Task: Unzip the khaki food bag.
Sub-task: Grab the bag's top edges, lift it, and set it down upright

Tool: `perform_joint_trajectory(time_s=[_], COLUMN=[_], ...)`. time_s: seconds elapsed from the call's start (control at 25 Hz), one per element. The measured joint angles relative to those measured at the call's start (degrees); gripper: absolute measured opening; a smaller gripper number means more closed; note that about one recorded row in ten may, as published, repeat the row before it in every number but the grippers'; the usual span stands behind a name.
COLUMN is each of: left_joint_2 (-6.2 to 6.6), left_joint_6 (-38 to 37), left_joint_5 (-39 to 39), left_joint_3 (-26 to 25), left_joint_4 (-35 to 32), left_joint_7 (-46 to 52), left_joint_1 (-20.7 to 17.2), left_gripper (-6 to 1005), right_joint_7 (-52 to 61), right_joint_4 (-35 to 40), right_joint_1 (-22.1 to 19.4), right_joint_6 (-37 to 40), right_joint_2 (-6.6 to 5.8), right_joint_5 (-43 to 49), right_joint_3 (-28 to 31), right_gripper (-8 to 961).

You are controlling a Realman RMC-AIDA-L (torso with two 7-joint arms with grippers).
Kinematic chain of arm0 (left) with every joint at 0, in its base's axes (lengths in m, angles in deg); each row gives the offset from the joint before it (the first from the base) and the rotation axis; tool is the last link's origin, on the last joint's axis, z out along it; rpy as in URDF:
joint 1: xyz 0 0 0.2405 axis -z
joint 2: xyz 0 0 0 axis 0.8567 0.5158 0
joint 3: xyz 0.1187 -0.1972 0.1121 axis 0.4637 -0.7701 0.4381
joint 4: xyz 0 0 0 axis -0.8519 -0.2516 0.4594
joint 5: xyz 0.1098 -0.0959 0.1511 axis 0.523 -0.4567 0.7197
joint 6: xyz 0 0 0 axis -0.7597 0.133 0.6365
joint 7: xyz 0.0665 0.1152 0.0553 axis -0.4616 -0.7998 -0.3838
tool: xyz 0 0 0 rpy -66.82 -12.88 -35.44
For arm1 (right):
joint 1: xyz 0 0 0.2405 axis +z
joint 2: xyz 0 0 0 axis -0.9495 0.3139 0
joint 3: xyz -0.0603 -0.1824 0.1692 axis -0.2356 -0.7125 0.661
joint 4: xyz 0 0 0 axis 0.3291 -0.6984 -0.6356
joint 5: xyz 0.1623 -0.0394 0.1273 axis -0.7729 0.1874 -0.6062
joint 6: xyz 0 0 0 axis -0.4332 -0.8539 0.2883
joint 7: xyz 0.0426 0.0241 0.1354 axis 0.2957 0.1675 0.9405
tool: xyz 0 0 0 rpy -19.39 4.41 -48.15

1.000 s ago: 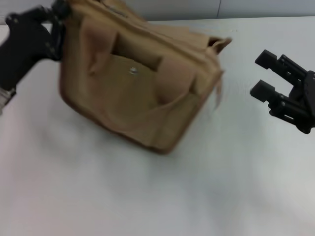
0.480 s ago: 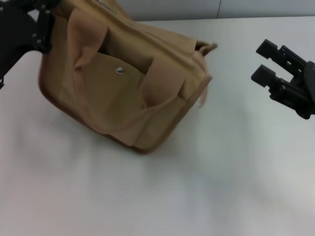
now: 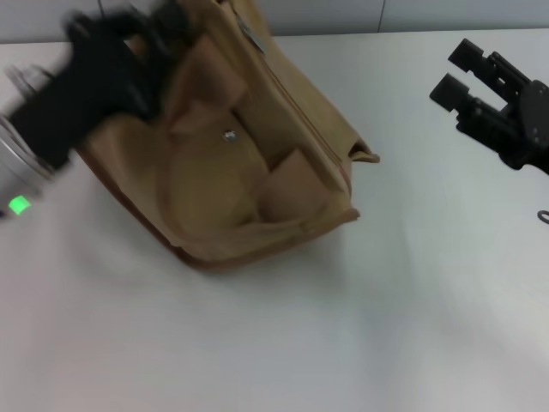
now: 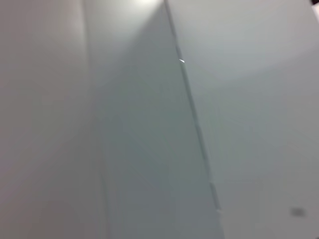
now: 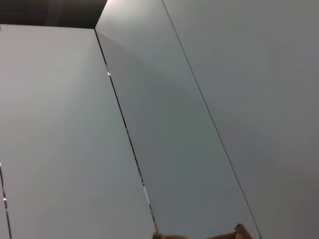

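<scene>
The bag (image 3: 257, 163) is held up over the white counter (image 3: 343, 343), left of centre in the head view and towards the far edge, tipped so that its front pocket faces up, with the metal snap (image 3: 229, 135) showing on the pocket flap. Its two wide straps (image 3: 287, 184) lie slack across the front, one near the far left corner and one folded lower down near the middle. Brown piping runs along the near bottom edge, and the top edge of the bag runs diagonally from the far left to a small tab (image 3: 364, 155) at the right corner. The left end effector (image 3: 141, 39) is at the bag's far left corner, blurred, and grips the fabric there; how its fingers stand cannot be told. The right end effector (image 3: 467, 73) hovers above the counter well to the right of the bag, apart from it, its two dark fingers spread wide with nothing between them. Both wrist views show pale wall panels, the right one also a sliver of the tan bag along its bottom edge.
</scene>
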Motion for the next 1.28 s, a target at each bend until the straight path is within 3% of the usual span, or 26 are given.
perform_joint_trajectory(time_s=[0.2,0.24,0.32,0.64,0.84,1.12,1.28], left_joint_2=[-0.24,-0.26,-0.25,-0.27,-0.27,-0.27,-0.27], left_joint_6=[-0.97,-1.09,-1.81,-6.48,-5.92,-3.99,-3.8], left_joint_5=[0.04,0.13,0.34,0.59,0.62,2.15,2.17], left_joint_3=[4.53,4.61,5.23,6.85,6.84,6.51,6.73], left_joint_4=[11.94,13.34,15.27,20.57,22.88,23.59,23.93], left_joint_7=[-8.28,-8.9,-9.58,-8.57,-9.04,-9.23,-9.25], left_joint_1=[2.41,2.76,3.06,5.44,6.63,7.27,7.39], left_gripper=[29,29,30,30,30,28,26], right_joint_7=[-17.59,-26.15,-30.2,-51.78,-67.12,-81.23,-83.87], right_joint_4=[-6.19,-9.07,-10.59,-18.83,-26.07,-33.96,-35.75], right_joint_1=[-1.53,-2.53,-2.85,-4.36,-3.94,-3.69,-3.16], right_joint_6=[-1.21,-2.42,-2.77,-4.06,-7.21,-13.27,-14.88], right_joint_2=[0.18,0.27,0.28,0.43,0.49,0.64,0.64], right_joint_5=[0.11,-0.26,-0.58,-1.32,-1.28,-1.24,-1.02], right_joint_3=[-0.15,0.83,1.66,7.36,7.47,9.56,11.4], right_gripper=[826,826,825,825,825,826,826])
